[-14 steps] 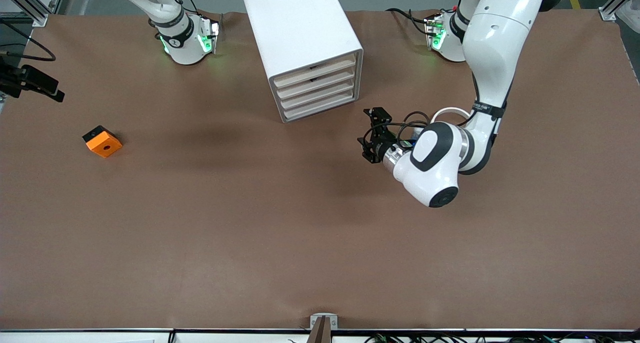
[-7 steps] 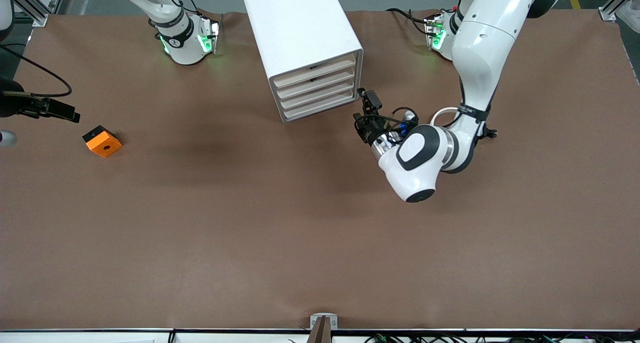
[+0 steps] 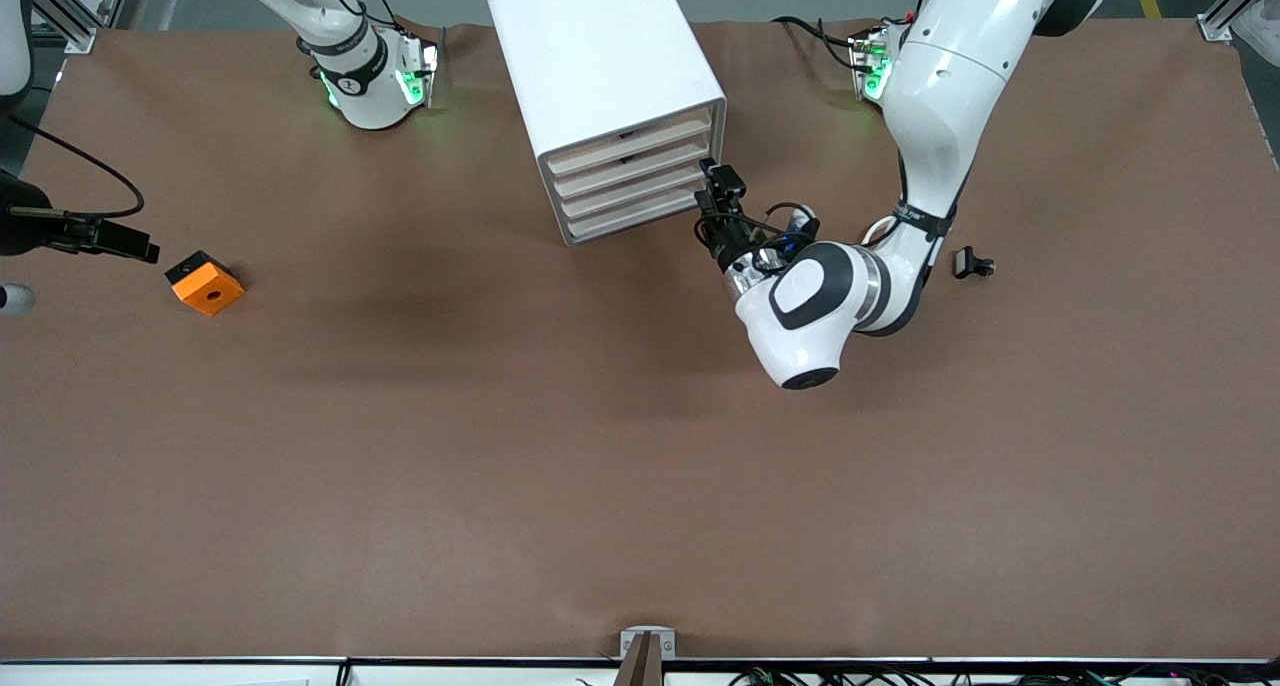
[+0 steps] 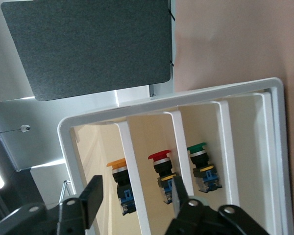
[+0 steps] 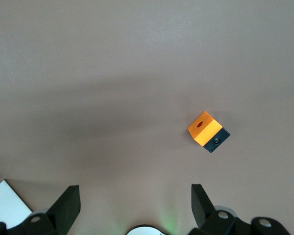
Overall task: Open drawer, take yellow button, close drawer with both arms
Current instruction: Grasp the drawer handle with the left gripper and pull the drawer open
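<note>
Button [image 4: 121, 182]: orange-capped, on its side in a slot of the white drawer cabinet [image 3: 605, 86], beside red-capped [image 4: 161, 174] and green-capped [image 4: 201, 164] ones. Likely light, rigid, smooth plastic; best pinched across the black body under the cap. Left gripper [image 3: 722, 194], jaws wide, sits at the drawer fronts. Right gripper [image 5: 132, 205], jaws wide, waits over the desk [image 3: 500, 446] above the orange block [image 5: 208, 131].

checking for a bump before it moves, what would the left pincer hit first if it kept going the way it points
The left pincer, open, points at the front of the white drawer cabinet. It would probably meet a drawer front first; through the wrist view, three buttons, including the orange one, lie deeper inside.
</note>
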